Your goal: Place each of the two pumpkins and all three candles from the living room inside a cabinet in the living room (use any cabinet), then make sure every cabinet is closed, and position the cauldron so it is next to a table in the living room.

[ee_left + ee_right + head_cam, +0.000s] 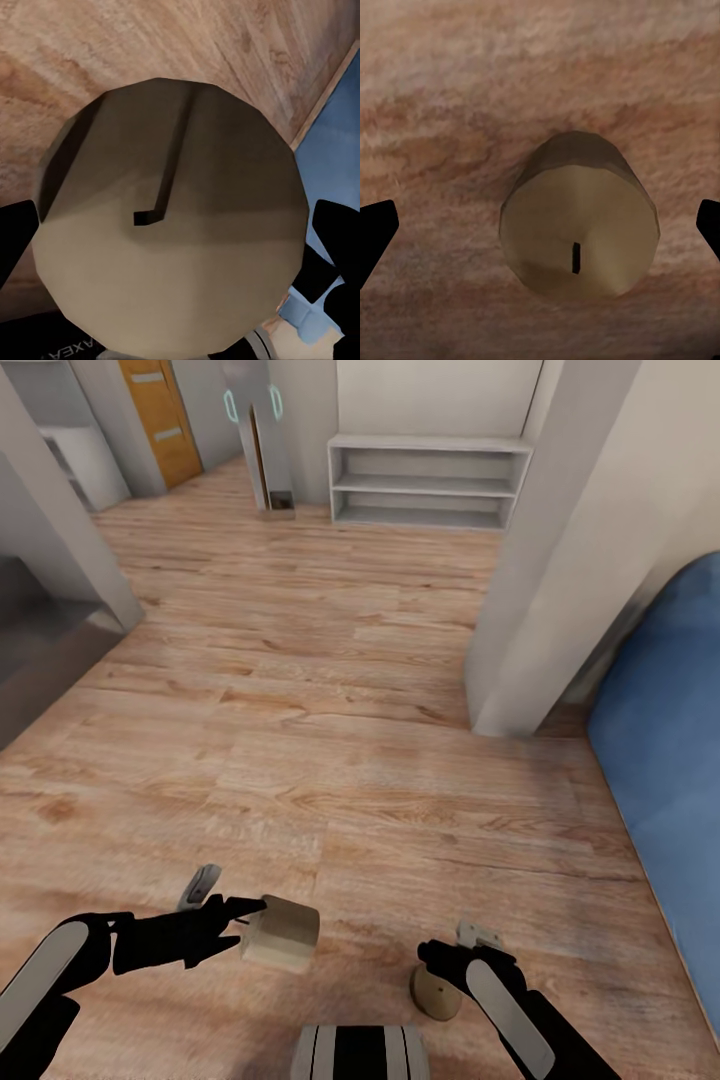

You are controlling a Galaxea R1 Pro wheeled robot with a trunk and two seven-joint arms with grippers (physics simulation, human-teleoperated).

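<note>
My left gripper is shut on a candle, a squat cylinder with brown sides and a pale top, held low over the wood floor. In the left wrist view this candle spans the gap between the two black fingers. A second candle sits just under my right gripper. In the right wrist view that candle lies beyond the fingertips, apparently on the floor, with the jaws spread wider than it. No pumpkin or cauldron is in view, but a tall narrow cabinet stands at the back.
A blue cushioned seat fills the right side. A white wall corner juts in ahead right. Farther off stand a white open shelf, an orange door and a grey counter at left. Wood floor stretches ahead.
</note>
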